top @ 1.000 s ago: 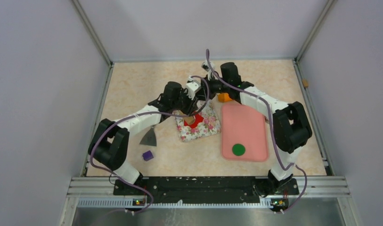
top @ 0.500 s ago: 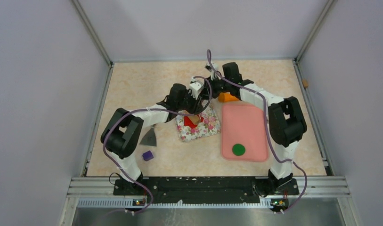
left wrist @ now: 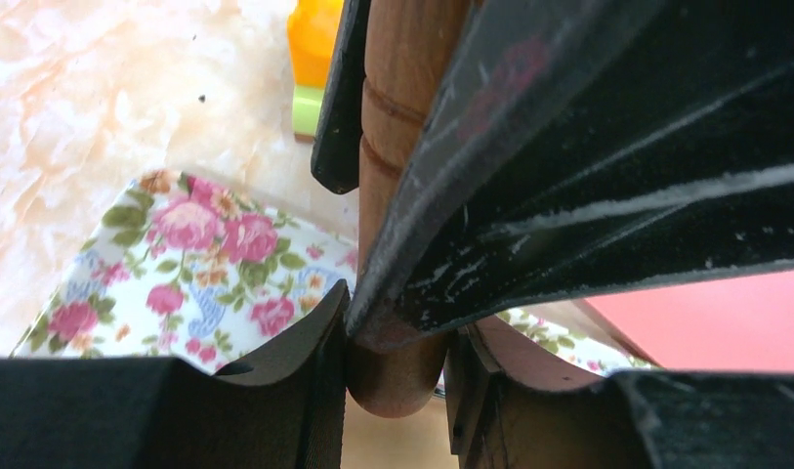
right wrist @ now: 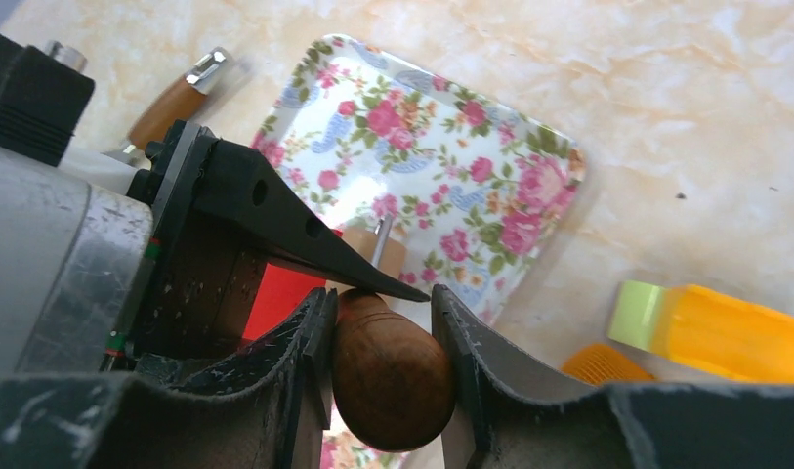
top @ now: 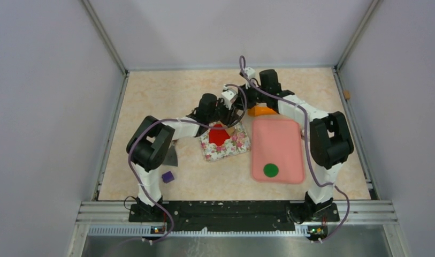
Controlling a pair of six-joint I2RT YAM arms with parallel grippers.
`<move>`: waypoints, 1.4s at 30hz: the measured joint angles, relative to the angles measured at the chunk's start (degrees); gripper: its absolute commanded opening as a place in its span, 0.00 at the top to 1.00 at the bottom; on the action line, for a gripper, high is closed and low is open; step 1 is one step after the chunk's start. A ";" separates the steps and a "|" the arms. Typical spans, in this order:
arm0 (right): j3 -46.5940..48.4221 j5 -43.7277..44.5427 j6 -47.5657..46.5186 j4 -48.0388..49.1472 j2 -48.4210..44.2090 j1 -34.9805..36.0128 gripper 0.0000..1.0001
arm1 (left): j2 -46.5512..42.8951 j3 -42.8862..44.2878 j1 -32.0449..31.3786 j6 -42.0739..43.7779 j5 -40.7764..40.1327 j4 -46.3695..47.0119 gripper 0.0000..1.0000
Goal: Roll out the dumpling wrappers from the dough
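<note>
A flattened red dough piece [top: 219, 135] with angular edges lies on the floral tray [top: 234, 147]. It also shows in the right wrist view [right wrist: 280, 298]. My left gripper [left wrist: 397, 362] is shut on a brown wooden handle [left wrist: 397, 376] of the rolling pin. My right gripper [right wrist: 383, 366] is shut on a wooden handle knob [right wrist: 388, 381]. The two grippers [top: 234, 112] touch each other over the tray's far edge. The pin's pale roller [right wrist: 373, 249] sits just beyond the dough. A green round disc [top: 271, 170] lies on the pink mat [top: 279, 139]. No red round wrapper shows.
An orange tool with a green end [top: 260, 111] [right wrist: 725, 327] lies beyond the mat. A grey scraper [top: 169, 155] and a purple cube [top: 167, 176] lie left of the tray. The scraper's wooden handle [right wrist: 168, 107] shows left of the tray. Walls ring the table.
Both grippers have moved with the rolling pin toward the far right, off the dough. The red dough is now uncovered on the tray. The left arm has stretched out further.
</note>
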 measured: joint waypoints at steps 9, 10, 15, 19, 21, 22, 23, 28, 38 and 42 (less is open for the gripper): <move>-1.75 2.78 -2.86 -0.20 -2.32 -1.40 1.00 | 3.32 4.48 -1.62 0.44 -0.87 0.13 1.00; -1.77 2.60 -2.71 -0.76 -2.54 -1.57 1.00 | 3.32 4.81 -1.70 0.57 -0.74 -0.63 1.00; -4.50 1.86 -0.72 -1.81 -5.66 -1.77 1.00 | 1.33 5.18 -2.19 2.08 1.51 -5.35 1.00; -9.03 1.14 0.76 0.07 -11.80 -0.52 1.00 | -4.72 3.06 -2.89 6.16 2.99 -10.29 1.00; -11.91 1.62 1.31 2.05 -15.72 1.20 1.00 | -9.09 0.02 -3.13 8.50 3.41 -10.84 1.00; -13.60 2.27 1.68 3.32 -17.64 2.47 1.00 | -10.80 -1.31 -3.15 9.27 3.52 -11.08 1.00; -14.80 2.73 2.05 4.26 -18.84 3.50 1.00 | -12.81 -3.06 -3.15 10.14 3.56 -11.28 1.00; -18.60 4.98 4.63 7.30 -20.00 7.30 1.00 | -17.38 -9.35 -2.95 11.19 3.21 -11.82 1.00; -19.37 9.29 5.81 9.55 -15.26 8.98 1.00 | -12.94 -14.19 -1.53 9.01 4.48 -2.36 1.00; -19.30 11.19 4.07 10.14 -15.37 8.85 1.00 | -10.97 -14.01 -1.38 9.05 5.07 1.90 1.00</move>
